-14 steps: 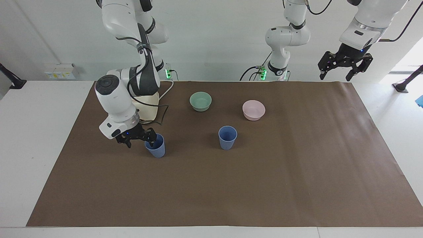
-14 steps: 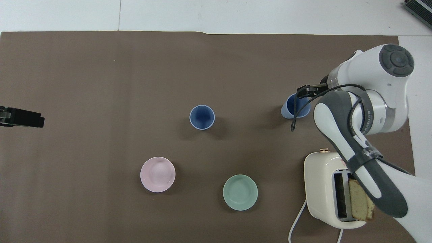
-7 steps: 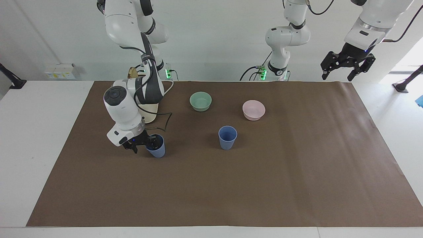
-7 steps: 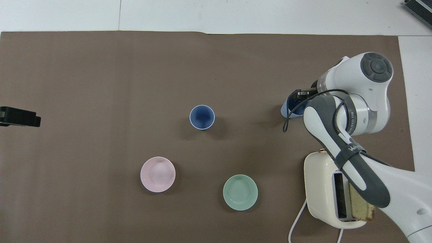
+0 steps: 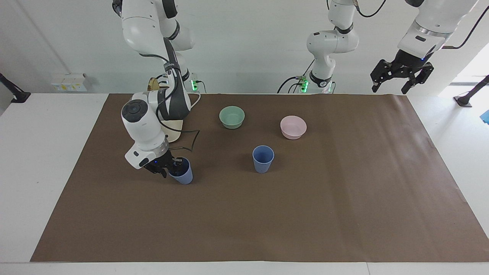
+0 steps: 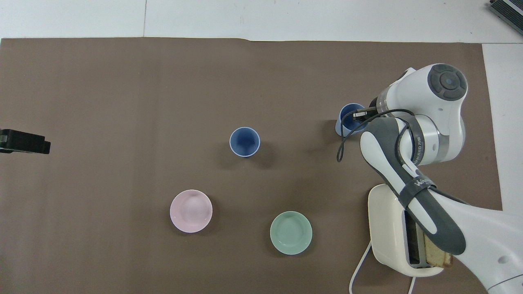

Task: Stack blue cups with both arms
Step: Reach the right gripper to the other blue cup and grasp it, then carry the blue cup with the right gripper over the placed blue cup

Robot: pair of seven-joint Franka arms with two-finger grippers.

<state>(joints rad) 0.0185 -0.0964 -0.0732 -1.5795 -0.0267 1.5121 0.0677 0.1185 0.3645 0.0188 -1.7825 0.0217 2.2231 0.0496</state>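
Two blue cups are on the brown mat. One blue cup [image 5: 263, 158] stands upright mid-table, also in the overhead view [image 6: 244, 141]. The other blue cup [image 5: 184, 175] is toward the right arm's end, also in the overhead view [image 6: 347, 122]. My right gripper [image 5: 168, 166] is shut on this cup's rim, one finger inside and one outside; it shows in the overhead view [image 6: 361, 114] too. The cup leans slightly. My left gripper [image 5: 401, 75] is open and empty, held high over the left arm's end of the table, where that arm waits; it also shows in the overhead view [image 6: 23, 141].
A green bowl [image 5: 232, 116] and a pink bowl [image 5: 293, 126] sit nearer to the robots than the mid-table cup. A cream toaster [image 6: 386, 228] with a bread slice [image 6: 435, 251] stands under the right arm, its white cord trailing toward the robots.
My right gripper closed in on the cup's rim and shifted with it a little away from the robots and toward mid-table. The left gripper held almost still.
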